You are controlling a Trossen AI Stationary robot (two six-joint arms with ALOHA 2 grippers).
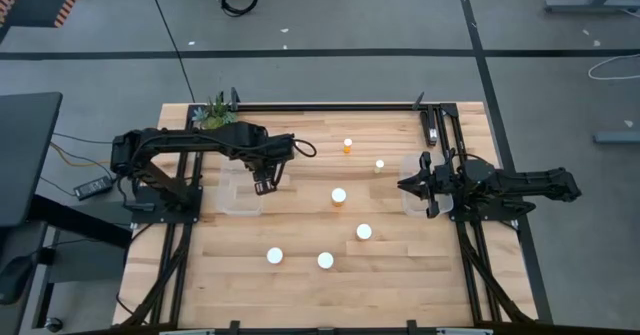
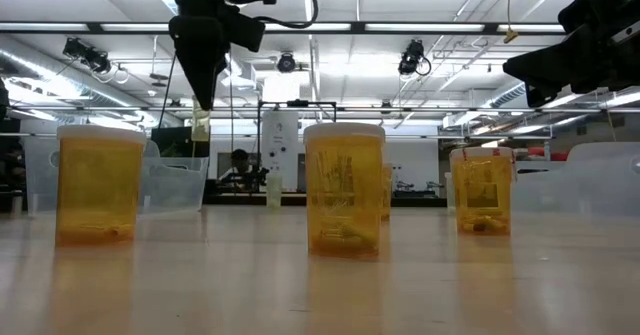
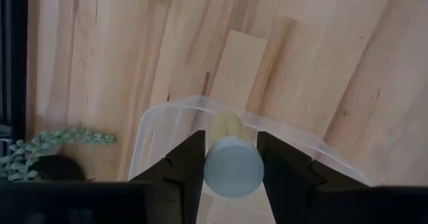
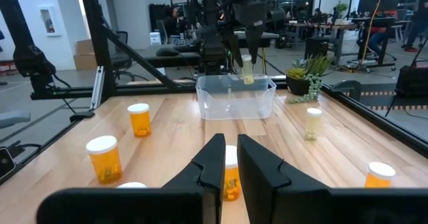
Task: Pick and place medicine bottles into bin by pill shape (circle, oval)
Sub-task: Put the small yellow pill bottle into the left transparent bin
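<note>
Currently the left gripper (image 3: 231, 167) hangs above the clear plastic bin (image 4: 235, 97), jaws clamped on a small white-capped medicine bottle (image 3: 231, 162), while the right gripper (image 4: 230, 158), jaws closed and empty, waits over another clear bin.

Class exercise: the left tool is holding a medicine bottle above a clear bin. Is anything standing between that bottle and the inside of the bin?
Nothing visible does. The left tool grips the medicine bottle directly over the open clear bin, which has no lid. The plant stands beside the bin, not in the path down.
</note>
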